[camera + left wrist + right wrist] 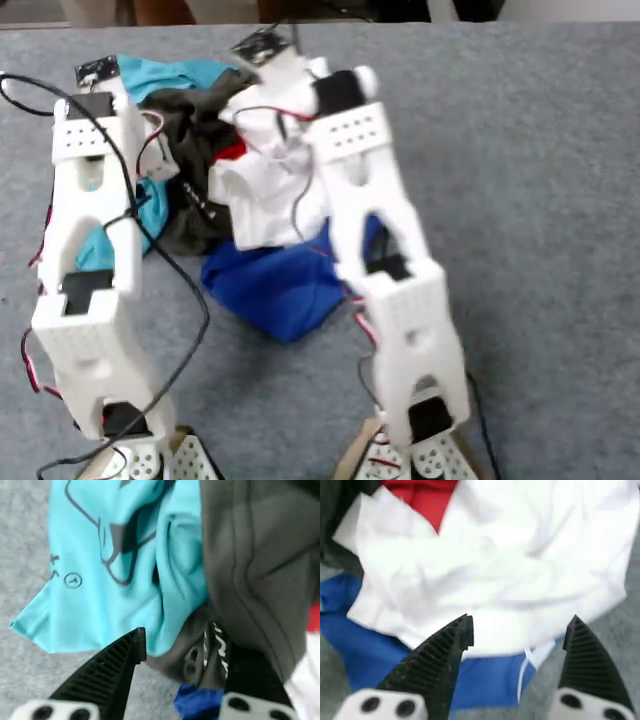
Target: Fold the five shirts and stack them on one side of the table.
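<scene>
So the grey table (540, 200) is taken up in the middle by one crumpled heap, and by the look of it nothing is folded or stacked yet, so all five shirts are left to do. The blue shirt (275, 280) is spread at the near edge of the heap, with the white shirt (260, 200) bunched on top of it. The teal shirt (170, 75) is tangled with the dark grey shirt (185, 120) on the left side. Just a scrap of the red shirt (232, 152) is seen, tucked between the dark grey and white ones. The left gripper (187, 650) is held wide open over the teal and dark grey edge. The right gripper (520, 625) is spread wide above the white shirt, with nothing gripped by either.
</scene>
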You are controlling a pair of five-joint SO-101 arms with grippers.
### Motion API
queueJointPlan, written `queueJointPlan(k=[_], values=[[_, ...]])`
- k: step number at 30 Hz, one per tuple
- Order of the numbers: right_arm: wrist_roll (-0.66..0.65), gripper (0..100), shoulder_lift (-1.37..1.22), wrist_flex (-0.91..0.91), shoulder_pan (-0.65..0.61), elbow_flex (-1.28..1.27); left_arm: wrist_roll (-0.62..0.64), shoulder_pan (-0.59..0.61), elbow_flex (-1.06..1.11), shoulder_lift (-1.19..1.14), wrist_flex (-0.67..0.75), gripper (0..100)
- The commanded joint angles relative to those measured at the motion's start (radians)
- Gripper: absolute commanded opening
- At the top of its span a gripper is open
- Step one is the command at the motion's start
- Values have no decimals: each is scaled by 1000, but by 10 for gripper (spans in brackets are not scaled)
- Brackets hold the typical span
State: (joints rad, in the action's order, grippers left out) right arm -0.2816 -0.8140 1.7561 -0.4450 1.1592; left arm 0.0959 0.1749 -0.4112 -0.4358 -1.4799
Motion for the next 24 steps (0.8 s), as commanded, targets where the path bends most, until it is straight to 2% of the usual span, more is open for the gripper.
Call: queueJointPlan(k=[1, 9, 11, 14, 16, 17, 20, 24], values=[[-9, 295, -166, -34, -22, 214, 14, -26, -109, -59, 34, 275], [44, 276, -458, -189, -5, 302, 133, -52, -147, -280, 138, 254], [40, 222, -475, -199, -5, 303, 147, -43, -147, -326, 173, 167], [38, 90, -483, -201, 8, 303, 114, -25, -150, -366, 203, 7], [40, 19, -478, -206, 36, 303, 109, -12, -169, -372, 196, 36], [44, 7, -475, -209, 51, 308, 106, 0, -178, -372, 196, 19], [44, 5, -452, -175, 99, 354, 61, 66, -204, -371, 163, 18], [44, 5, -412, -80, 150, 421, 48, 186, -341, -367, 63, 18]])
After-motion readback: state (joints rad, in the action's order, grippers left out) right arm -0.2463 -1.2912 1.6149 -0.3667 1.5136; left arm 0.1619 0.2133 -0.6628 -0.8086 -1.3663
